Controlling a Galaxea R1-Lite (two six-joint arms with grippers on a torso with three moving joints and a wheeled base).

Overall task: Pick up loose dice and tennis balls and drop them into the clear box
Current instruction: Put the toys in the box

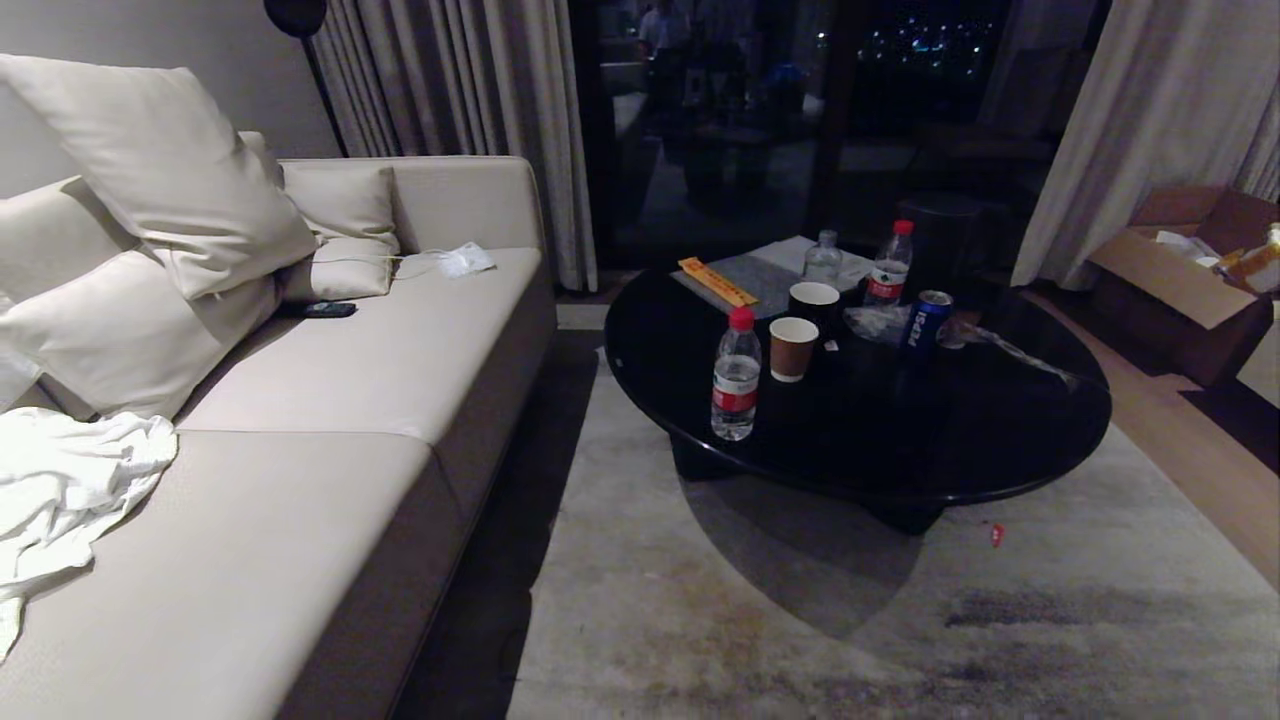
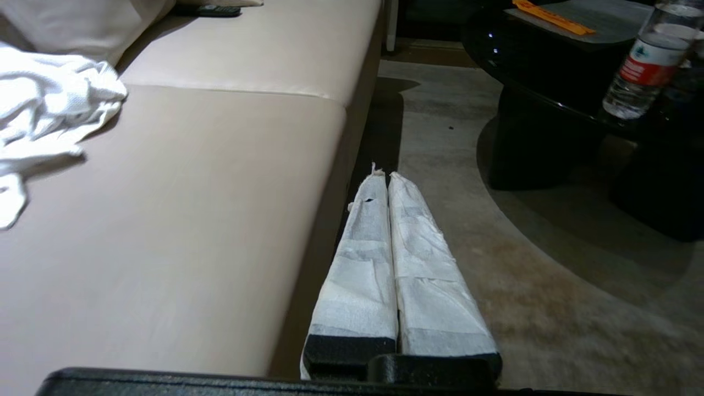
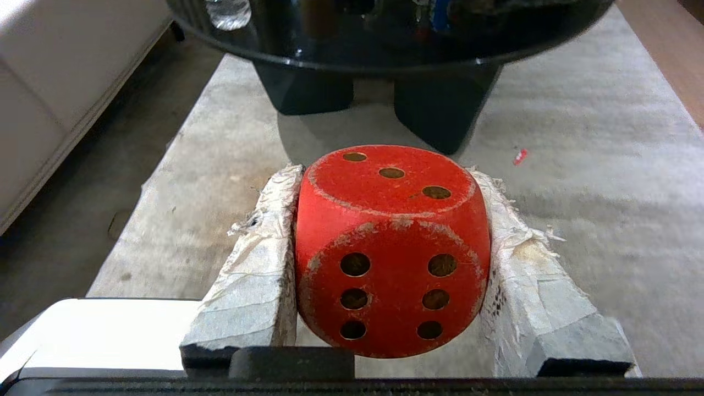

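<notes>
Chunky red round-cornered die (image 3: pixel 391 250) with dark pips: clamped between tape-wrapped right gripper (image 3: pixel 391 264) fingers, above grey carpet (image 3: pixel 577 231). Left gripper (image 2: pixel 389 181): fingers pressed together, empty, beside beige sofa (image 2: pixel 181 209).

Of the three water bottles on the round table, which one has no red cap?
The bottle at the far edge, behind the two cups. Its top shows clear, not red, while the near bottle and the one beside the Pepsi can both carry red caps.

Black table (image 1: pixel 1000 440) (bottles (image 1: pixel 736 375), cups (image 1: pixel 793 348))
</notes>
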